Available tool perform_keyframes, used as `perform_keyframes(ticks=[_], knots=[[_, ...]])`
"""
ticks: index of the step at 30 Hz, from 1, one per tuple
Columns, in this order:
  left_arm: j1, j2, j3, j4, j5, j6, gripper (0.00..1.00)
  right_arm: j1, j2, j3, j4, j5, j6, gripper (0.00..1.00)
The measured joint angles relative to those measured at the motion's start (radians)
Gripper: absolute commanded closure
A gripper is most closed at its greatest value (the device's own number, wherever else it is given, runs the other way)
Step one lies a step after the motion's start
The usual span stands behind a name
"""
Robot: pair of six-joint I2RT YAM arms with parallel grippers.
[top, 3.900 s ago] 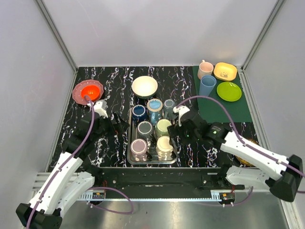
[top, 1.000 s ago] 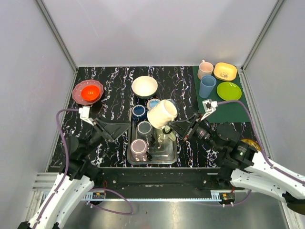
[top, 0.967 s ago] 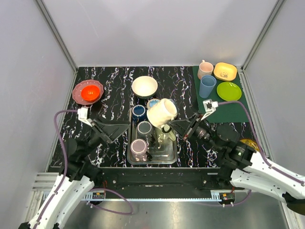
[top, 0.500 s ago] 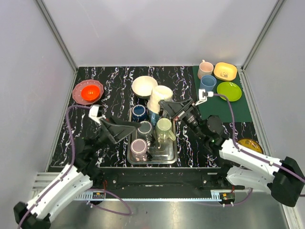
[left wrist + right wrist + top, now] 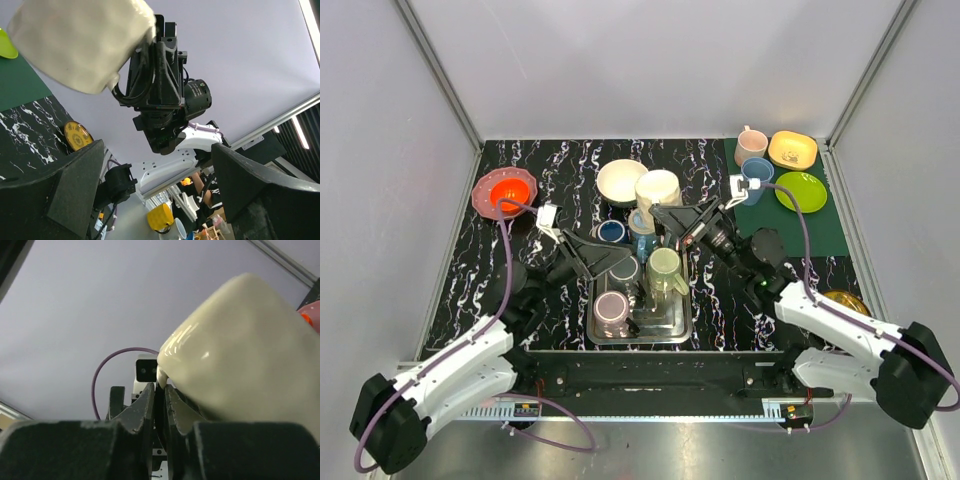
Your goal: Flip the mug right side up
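The cream mug hangs in the air above the back of the metal tray. My right gripper is shut on its handle, which shows clamped between the two fingers in the right wrist view, with the mug body bulging to the right. From the top view I cannot tell for sure which end faces up. My left gripper is open and empty, left of the tray and pointing at it. Its wrist view looks up at the mug and the right gripper holding it.
The tray holds several mugs: green, pink, grey, dark blue. A white bowl stands behind it. A red bowl sits back left. A green mat at back right carries cups and plates.
My right arm has swung the mug back and left over the tray while turning it. My left gripper has moved right toward the tray, its jaws slightly narrower.
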Motion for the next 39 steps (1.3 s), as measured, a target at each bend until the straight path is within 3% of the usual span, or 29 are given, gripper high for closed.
perform_keyframes(ticks=[3, 9, 12, 19, 26, 32, 39], knots=[[0.000, -0.025, 0.029, -0.063, 0.000, 0.047, 0.09, -0.012, -0.037, 0.055, -0.165, -0.027, -0.060, 1.00], [0.000, -0.220, 0.113, -0.380, -0.064, 0.225, 0.06, -0.012, -0.214, 0.150, -0.549, -0.097, -0.275, 1.00], [0.000, -0.296, 0.113, -0.446, -0.094, 0.271, 0.06, -0.012, -0.301, 0.140, -0.658, -0.097, -0.334, 1.00], [0.000, -0.266, 0.114, -0.615, -0.116, 0.331, 0.07, -0.012, -0.375, 0.056, -0.795, -0.098, -0.402, 1.00], [0.000, -0.274, 0.114, -0.703, -0.128, 0.355, 0.07, 0.002, -0.474, -0.171, -0.815, -0.118, -0.373, 1.00], [0.000, -0.293, 0.106, -0.712, -0.130, 0.357, 0.07, 0.098, -0.520, -0.317, -0.816, -0.094, -0.328, 1.00], [0.000, -0.329, 0.055, -0.718, -0.130, 0.352, 0.07, 0.136, -0.481, -0.440, -0.657, -0.082, -0.283, 1.00]])
